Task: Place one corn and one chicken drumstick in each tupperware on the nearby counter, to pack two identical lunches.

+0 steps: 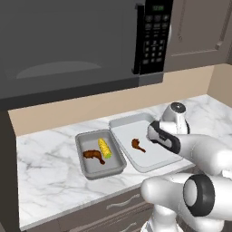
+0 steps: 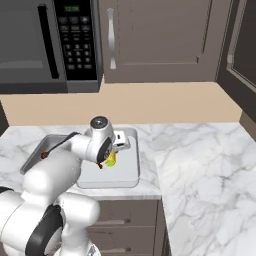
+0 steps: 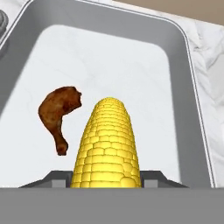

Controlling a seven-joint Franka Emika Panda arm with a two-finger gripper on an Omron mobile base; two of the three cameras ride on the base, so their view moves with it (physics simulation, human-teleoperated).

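Hand view puts us right over the larger pale grey-white rectangular tray (image 3: pixel 183 65), and the pincer (image 3: pixel 106 183) is half-closed around a yellow knobbly corn cob (image 3: pixel 107 144), hanging above the tray floor just beside a brown chicken drumstick (image 3: pixel 57 113) lying there. Over on the white marble counter (image 1: pixel 45 167), the smaller mid-grey tray (image 1: pixel 86 170) already has its corn and drumstick. Risk now: let go from this height and the round cob could roll, bump the drumstick, or hop the low rim.
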